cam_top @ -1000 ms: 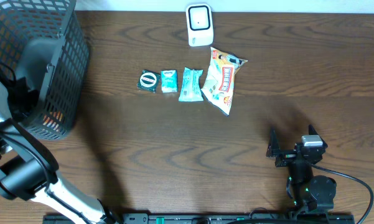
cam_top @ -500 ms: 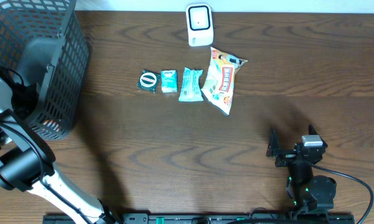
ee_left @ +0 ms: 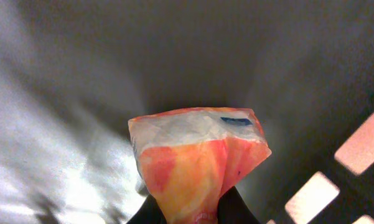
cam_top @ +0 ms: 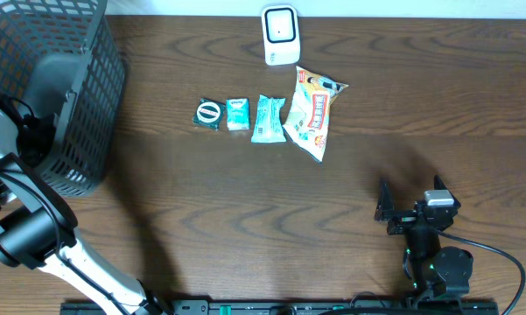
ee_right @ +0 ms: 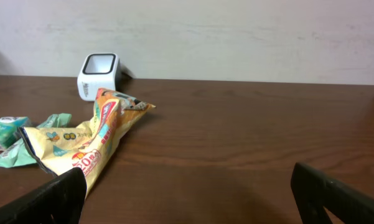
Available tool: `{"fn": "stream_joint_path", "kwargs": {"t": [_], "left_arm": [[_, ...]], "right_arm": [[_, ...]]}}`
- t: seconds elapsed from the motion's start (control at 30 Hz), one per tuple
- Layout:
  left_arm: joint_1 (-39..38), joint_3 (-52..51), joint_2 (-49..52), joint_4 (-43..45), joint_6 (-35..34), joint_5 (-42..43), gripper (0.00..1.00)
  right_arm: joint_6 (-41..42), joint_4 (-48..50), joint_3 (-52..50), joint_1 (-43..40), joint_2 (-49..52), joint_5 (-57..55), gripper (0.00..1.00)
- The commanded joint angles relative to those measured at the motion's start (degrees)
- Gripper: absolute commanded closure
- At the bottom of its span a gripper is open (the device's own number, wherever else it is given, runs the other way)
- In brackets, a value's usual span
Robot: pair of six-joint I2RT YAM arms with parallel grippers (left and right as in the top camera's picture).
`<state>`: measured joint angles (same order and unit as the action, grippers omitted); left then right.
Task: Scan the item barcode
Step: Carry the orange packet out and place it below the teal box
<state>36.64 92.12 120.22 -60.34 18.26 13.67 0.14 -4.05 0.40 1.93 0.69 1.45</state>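
Observation:
My left gripper (ee_left: 196, 213) is down inside the dark mesh basket (cam_top: 92, 96), shut on an orange and white plastic packet (ee_left: 196, 155). The packet stands up between the dark fingers (ee_left: 239, 208), its crumpled top edge toward the basket floor. From overhead only the left arm (cam_top: 9, 131) shows reaching into the basket; the packet is hidden there. The white barcode scanner (cam_top: 280, 35) stands at the table's far edge, also in the right wrist view (ee_right: 98, 74). My right gripper (cam_top: 410, 197) rests open near the front right, nothing between its fingers (ee_right: 336, 196).
A yellow snack bag (cam_top: 313, 114) lies just below the scanner, with a teal pack (cam_top: 267, 118), a small green and white box (cam_top: 237, 114) and a round dark item (cam_top: 208, 115) in a row to its left. The basket fills the far left corner.
My left gripper has gone from open to shut on the orange packet inside the basket, and the left arm shifted slightly. The right arm has not moved.

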Motion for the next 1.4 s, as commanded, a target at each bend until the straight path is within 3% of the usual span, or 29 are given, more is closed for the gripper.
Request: {"fn": "stream_joint_path", "kwargs": {"t": [0.0, 0.23, 0.5, 0.7, 0.8, 0.87, 1.03, 1.27, 1.37], "left_arm": [[0.04, 4.07, 0.66, 0.57, -6.73, 0.04, 0.93], [0.04, 15.23, -4.48, -0.11, -20.00, 0.07, 0.92], [-0.11, 21.31, -18.95, 6.14, -32.96, 0.63, 0.93], [-2.80, 21.31, -27.87, 6.43, -36.44, 13.33, 0.92], [-6.95, 21.31, -29.31, 6.86, -36.37, 21.29, 0.93], [-11.10, 21.24, -29.20, 6.93, -36.35, 22.32, 0.93], [-23.43, 19.85, -26.58, 6.93, -35.89, 16.98, 0.93], [-39.58, 19.52, -18.80, 6.69, -35.93, -2.91, 0.92], [-43.95, 19.52, -15.45, 6.69, -35.95, -7.19, 0.93]], "right_arm": [[-0.63, -0.24, -0.09, -0.50, -0.31, -0.46, 0.01], [-0.63, -0.24, -0.09, -0.50, -0.31, -0.46, 0.01], [-0.63, -0.24, -0.09, -0.50, -0.31, -0.46, 0.01], [-0.63, -0.24, -0.09, -0.50, -0.31, -0.46, 0.01], [-0.63, -0.24, -0.09, -0.50, -0.31, -0.46, 0.01], [-0.63, -0.24, -0.09, -0.50, -0.31, -0.46, 0.01], [-0.63, -0.24, -0.09, -0.50, -0.31, -0.46, 0.01], [-0.63, -0.24, -0.09, -0.50, -0.31, -0.46, 0.01], [-0.63, -0.24, -0.09, -0.50, -0.31, -0.46, 0.01]]}}
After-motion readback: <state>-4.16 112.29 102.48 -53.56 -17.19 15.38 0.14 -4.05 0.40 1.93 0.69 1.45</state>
